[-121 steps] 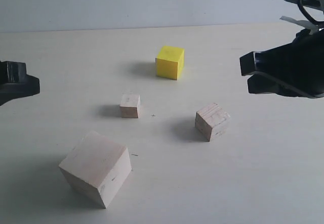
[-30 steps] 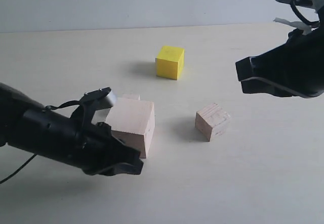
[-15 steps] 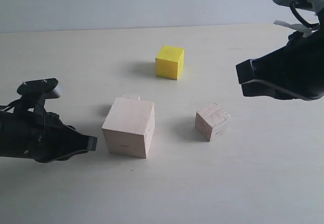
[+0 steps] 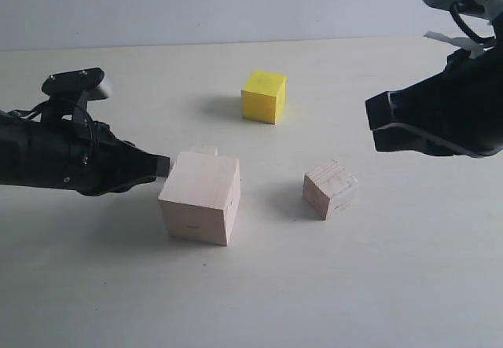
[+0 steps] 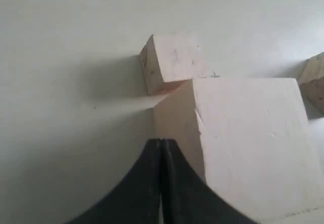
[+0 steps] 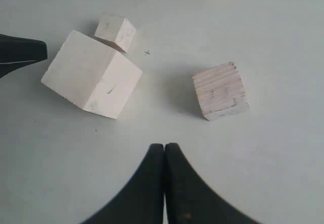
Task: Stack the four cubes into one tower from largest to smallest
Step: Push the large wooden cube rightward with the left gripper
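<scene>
Your left gripper (image 4: 163, 164): jaws shut, tip at the side of the large pale bare-wood cube (image 4: 200, 197), mid-table. Small pale wood cube (image 4: 204, 151) just beside its far corner. If nudging, push square, slowly. Right gripper (image 4: 379, 122) shut, empty.

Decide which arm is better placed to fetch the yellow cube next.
Probably right: the right fingers, shut, hang free with nothing between them and the yellow cube. The left fingers sit right at the large cube's side.
</scene>
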